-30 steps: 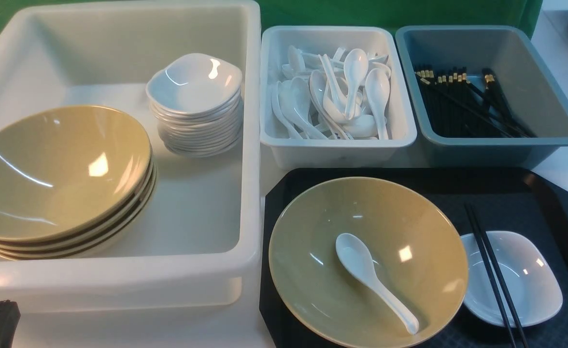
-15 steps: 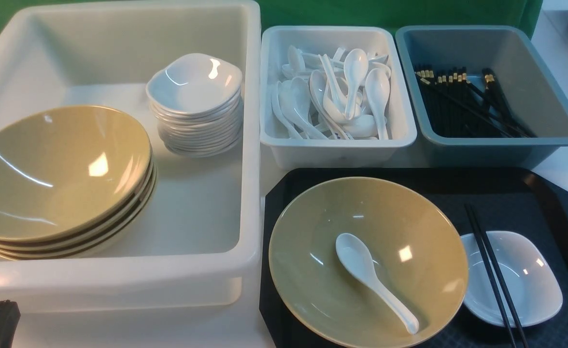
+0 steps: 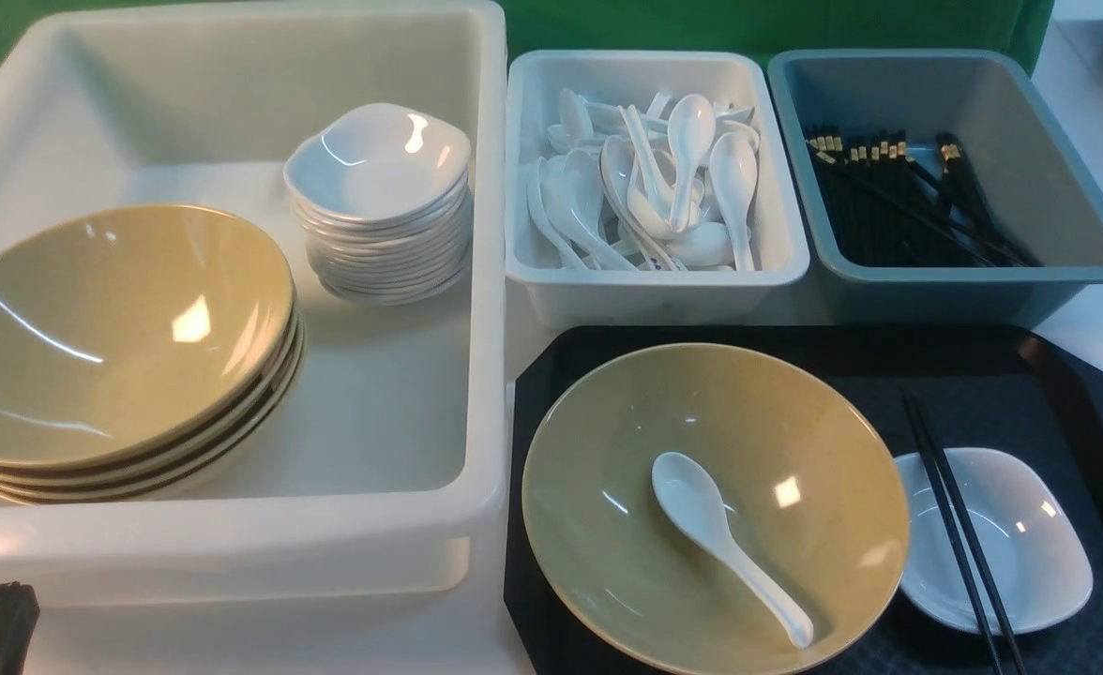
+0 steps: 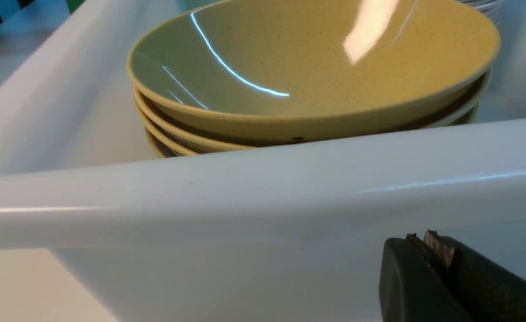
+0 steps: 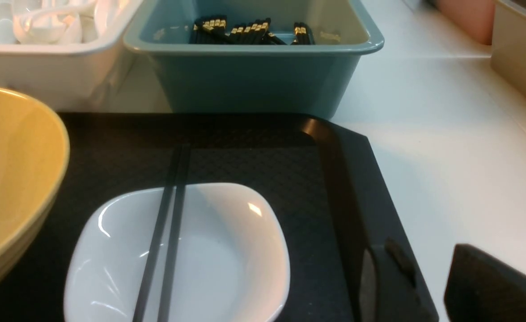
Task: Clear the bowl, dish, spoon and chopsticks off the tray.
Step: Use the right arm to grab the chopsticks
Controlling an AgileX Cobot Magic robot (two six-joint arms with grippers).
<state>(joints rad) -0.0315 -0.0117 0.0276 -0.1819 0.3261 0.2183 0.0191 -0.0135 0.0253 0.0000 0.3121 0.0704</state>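
Nothing cleared yet: bowl [image 3: 627, 450] holding spoon [image 3: 720, 539], dish [image 3: 1030, 553] under chopsticks [image 3: 952, 534], all on the tray [image 3: 983, 375]. The left fingers [image 4: 406, 277] are together; right fingers [image 5: 491, 286], part open.

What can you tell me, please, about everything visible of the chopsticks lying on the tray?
The chopsticks are two long, thin, straight black sticks, plain and slightly glossy, perhaps plastic or lacquer. They lie side by side, nearly parallel, across the small white dish, bridging its rim on the side nearer the tan bowl, though they lie apart from that bowl. Their far tips rest on the textured surface of the black tray; their near ends run out of view.
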